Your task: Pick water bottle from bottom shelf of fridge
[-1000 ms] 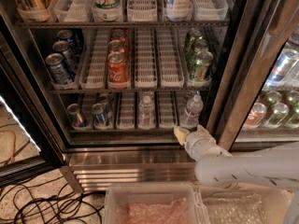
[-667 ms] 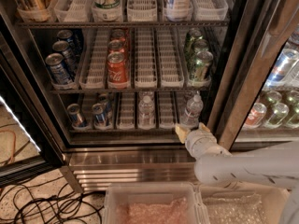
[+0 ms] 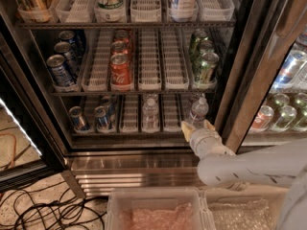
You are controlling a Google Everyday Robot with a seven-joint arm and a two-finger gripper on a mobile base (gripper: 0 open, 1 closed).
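The fridge (image 3: pixel 240 80) stands open. On its bottom shelf (image 3: pixel 128 127) a clear water bottle (image 3: pixel 198 110) with a white cap stands in the right lane. A second water bottle (image 3: pixel 150 113) stands in a middle lane. My gripper (image 3: pixel 197 127) is at the shelf's front edge, right at the foot of the right bottle. Its pale fingers (image 3: pixel 186 127) are spread to either side of the bottle's base. The white arm comes in from the lower right. The bottle stands upright on the shelf.
Three soda cans (image 3: pixel 91 118) stand at the left of the bottom shelf. Blue, red and green cans (image 3: pixel 120 68) fill the rack above. The ribbed steel base (image 3: pixel 134 171) lies below. A door post (image 3: pixel 259 80) is close on the right. Cables (image 3: pixel 43 210) lie on the floor, and bins (image 3: pixel 158 210) are in front.
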